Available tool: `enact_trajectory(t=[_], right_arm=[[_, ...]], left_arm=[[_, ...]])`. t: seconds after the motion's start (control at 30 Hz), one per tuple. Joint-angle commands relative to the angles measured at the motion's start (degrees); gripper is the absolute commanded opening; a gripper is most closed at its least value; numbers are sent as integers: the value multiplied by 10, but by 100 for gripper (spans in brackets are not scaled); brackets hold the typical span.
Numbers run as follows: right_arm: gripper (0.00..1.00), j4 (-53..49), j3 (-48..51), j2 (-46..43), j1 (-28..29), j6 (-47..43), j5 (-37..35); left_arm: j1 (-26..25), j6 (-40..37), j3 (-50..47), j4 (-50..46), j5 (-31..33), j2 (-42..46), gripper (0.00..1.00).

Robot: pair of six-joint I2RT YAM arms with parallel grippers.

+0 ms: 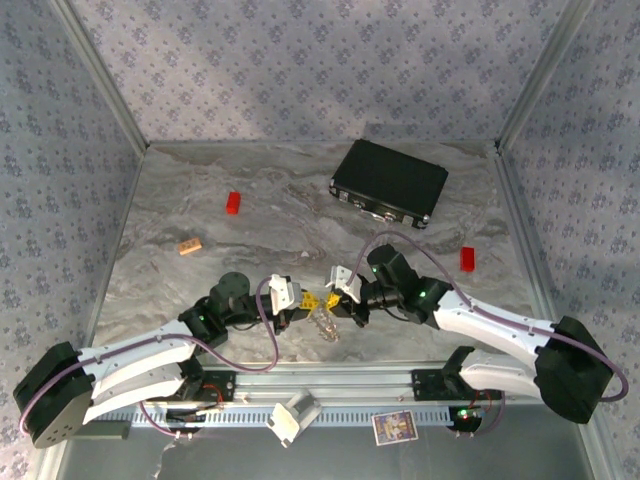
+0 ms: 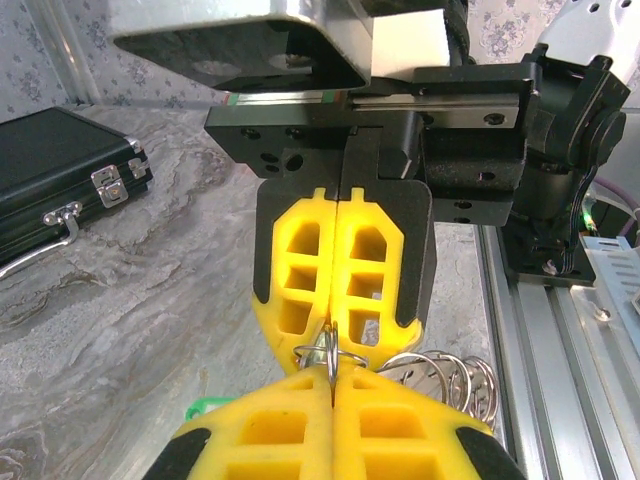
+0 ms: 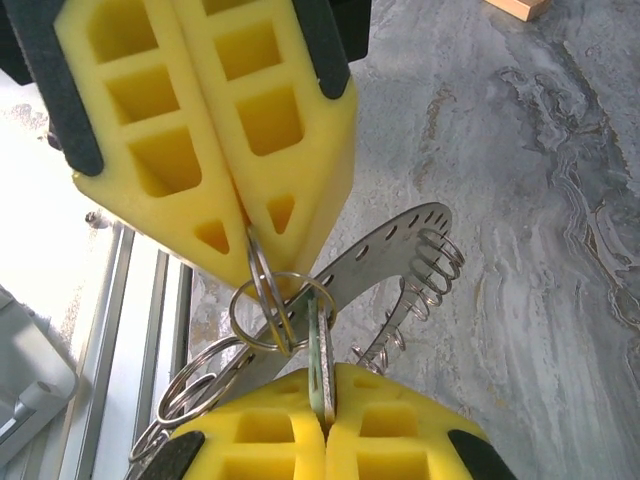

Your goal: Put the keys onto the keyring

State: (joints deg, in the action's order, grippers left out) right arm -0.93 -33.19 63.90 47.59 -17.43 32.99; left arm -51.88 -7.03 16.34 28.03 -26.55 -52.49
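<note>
Both grippers meet tip to tip low over the front middle of the table. My left gripper (image 1: 296,315) (image 2: 330,385) is shut on a small split ring (image 2: 331,352) of the keyring. The keyring (image 3: 400,240) is a curved, perforated silvery band fringed with many small rings (image 2: 450,375), and it hangs between the grippers (image 1: 325,325). My right gripper (image 1: 345,300) (image 3: 325,415) is shut on a key (image 3: 318,350), a flat mint-green and silver piece standing on edge against that small ring (image 3: 262,285). A green bit (image 2: 205,408) peeks out beside my left fingers.
A black case (image 1: 390,182) lies at the back right. One red block (image 1: 233,203) sits at the back left and another (image 1: 467,259) at the right. An orange-tan block (image 1: 190,246) lies at the left. The aluminium rail (image 1: 330,385) runs just in front of the grippers.
</note>
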Motion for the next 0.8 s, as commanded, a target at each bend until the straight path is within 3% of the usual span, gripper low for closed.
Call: enact_trajectory(t=[0.0, 0.67, 0.77], right_arm=[[0, -31, -21, -19, -2, -19, -8], [0, -98, -54, -58, -6, -50, -34], [0, -113, -67, -57, -2, -55, -52]], left_arm=[[-4, -11, 1, 6, -3, 12, 0], [-5, -46, 26, -78, 30, 8, 0], [-4, -46, 27, -77, 39, 5, 10]])
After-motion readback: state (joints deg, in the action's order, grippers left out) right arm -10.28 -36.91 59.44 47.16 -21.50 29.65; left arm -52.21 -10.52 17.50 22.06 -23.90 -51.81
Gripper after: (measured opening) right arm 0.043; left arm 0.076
